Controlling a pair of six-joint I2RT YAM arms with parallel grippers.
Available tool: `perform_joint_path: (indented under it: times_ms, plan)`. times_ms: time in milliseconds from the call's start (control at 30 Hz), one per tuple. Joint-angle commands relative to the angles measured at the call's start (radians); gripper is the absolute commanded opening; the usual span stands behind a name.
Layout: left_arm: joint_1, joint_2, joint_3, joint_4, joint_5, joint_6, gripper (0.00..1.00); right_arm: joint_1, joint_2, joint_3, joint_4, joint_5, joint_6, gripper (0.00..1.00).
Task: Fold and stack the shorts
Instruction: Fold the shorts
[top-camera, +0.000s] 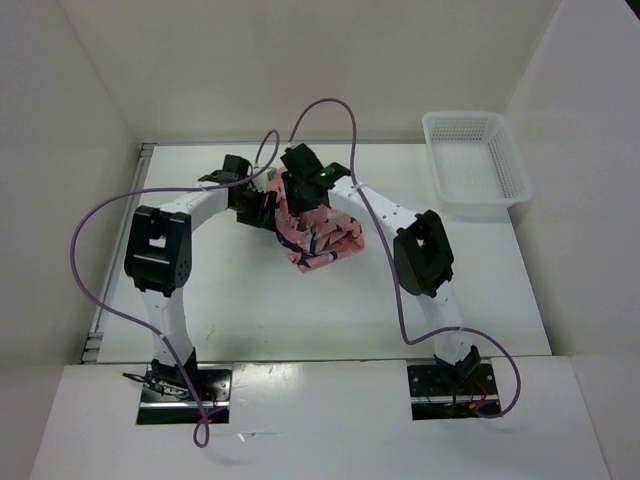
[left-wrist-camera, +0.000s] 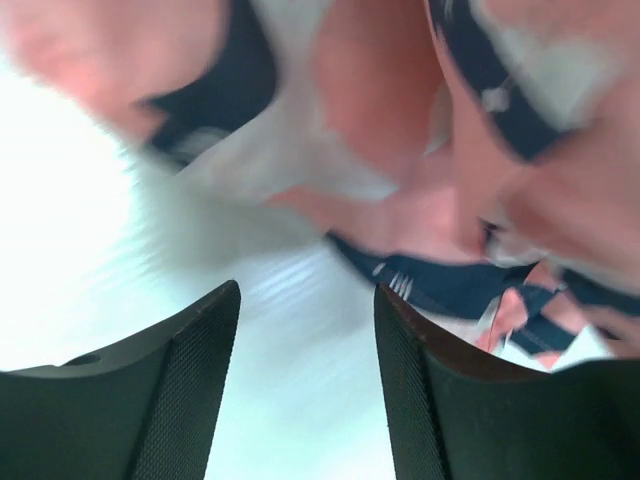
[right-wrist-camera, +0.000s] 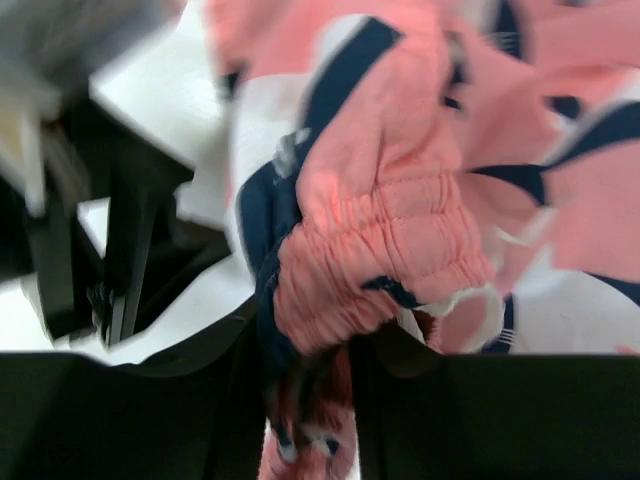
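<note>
The shorts (top-camera: 322, 238), soft, light and floppy, lie bunched on the table (top-camera: 250, 300); the right gripper (right-wrist-camera: 308, 395) pinches their elastic waistband (right-wrist-camera: 390, 240), probably the firmest hold, while the left gripper (left-wrist-camera: 305, 300), at their ten o'clock, is spread and empty

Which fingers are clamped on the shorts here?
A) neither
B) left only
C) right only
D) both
C: in the right wrist view the shorts are pinched by their elastic waistband between the right fingers, while the left fingers stand apart with only bare table between them.
</note>
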Motion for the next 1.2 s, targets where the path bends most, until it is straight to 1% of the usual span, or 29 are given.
perform_joint_path:
  times_ms: [0, 33, 100, 133, 200, 233, 333, 367, 400, 433, 467, 500, 533, 567, 600, 667, 767, 800, 900, 1000, 1033, 1167]
  plan:
    - [0.071, -0.095, 0.011, -0.075, 0.011, 0.022, 0.64, 0.093, -0.061, 0.045, 0.118, -0.083, -0.099, 0.4]
    - [0.087, -0.095, 0.011, -0.089, 0.011, 0.022, 0.64, 0.107, -0.074, 0.045, 0.118, -0.128, -0.143, 0.44]
    - [0.122, -0.124, 0.034, -0.11, 0.011, 0.022, 0.65, 0.133, -0.101, 0.033, 0.133, -0.149, -0.174, 0.54]
    - [0.154, -0.138, 0.034, -0.122, -0.001, 0.022, 0.67, 0.143, -0.127, 0.033, 0.142, -0.184, -0.199, 0.6]
    - [0.179, -0.149, 0.044, -0.123, -0.024, 0.022, 0.67, 0.152, -0.162, -0.011, 0.142, -0.212, -0.219, 0.64]
    - [0.188, -0.149, 0.044, -0.123, -0.038, 0.022, 0.68, 0.152, -0.205, -0.031, 0.142, -0.212, -0.243, 0.65]
    - [0.188, -0.149, 0.079, -0.123, -0.038, 0.022, 0.69, 0.152, -0.281, -0.119, 0.152, -0.197, -0.303, 0.66]
    - [0.188, -0.149, 0.092, -0.123, -0.021, 0.022, 0.7, 0.152, -0.331, -0.166, 0.162, -0.18, -0.349, 0.66]
    - [0.188, -0.149, 0.108, -0.123, -0.009, 0.022, 0.72, 0.152, -0.354, -0.192, 0.162, -0.154, -0.375, 0.66]
    - [0.178, -0.137, 0.125, -0.123, 0.0, 0.022, 0.72, 0.152, -0.377, -0.22, 0.174, -0.128, -0.406, 0.69]
    - [0.177, -0.12, 0.161, -0.123, 0.016, 0.022, 0.72, 0.152, -0.399, -0.25, 0.185, -0.067, -0.441, 0.69]
    - [0.159, -0.111, 0.18, -0.123, 0.016, 0.022, 0.73, 0.152, -0.437, -0.324, 0.214, -0.032, -0.522, 0.71]
    - [0.147, -0.091, 0.195, -0.123, 0.016, 0.022, 0.75, 0.152, -0.454, -0.367, 0.23, -0.002, -0.568, 0.71]
    - [0.122, -0.079, 0.223, -0.123, 0.016, 0.022, 0.77, 0.152, -0.469, -0.457, 0.242, 0.013, -0.666, 0.71]
    - [0.11, -0.051, 0.237, -0.123, 0.016, 0.022, 0.77, 0.143, -0.498, -0.502, 0.263, 0.024, -0.706, 0.71]
    - [0.079, -0.02, 0.248, -0.11, 0.001, 0.022, 0.79, 0.143, -0.526, -0.612, 0.274, 0.012, -0.768, 0.71]
    - [0.069, 0.043, 0.272, -0.101, -0.045, 0.022, 0.79, 0.143, -0.558, -0.714, 0.299, -0.013, -0.817, 0.71]
    - [0.069, 0.066, 0.272, -0.101, -0.046, 0.022, 0.79, 0.143, -0.574, -0.737, 0.309, -0.013, -0.857, 0.71]
    - [0.058, 0.09, 0.272, -0.09, -0.067, 0.022, 0.79, 0.143, -0.586, -0.815, 0.378, -0.002, -0.924, 0.71]
    - [0.039, 0.112, 0.272, -0.09, -0.076, 0.022, 0.75, 0.143, -0.575, -0.851, 0.478, 0.042, -0.934, 0.71]
    - [0.039, 0.112, 0.272, -0.09, -0.076, 0.022, 0.71, 0.143, -0.563, -0.863, 0.524, 0.056, -0.934, 0.71]
    - [-0.002, 0.133, 0.272, -0.09, -0.099, 0.022, 0.64, 0.143, -0.543, -0.899, 0.63, 0.125, -0.955, 0.68]
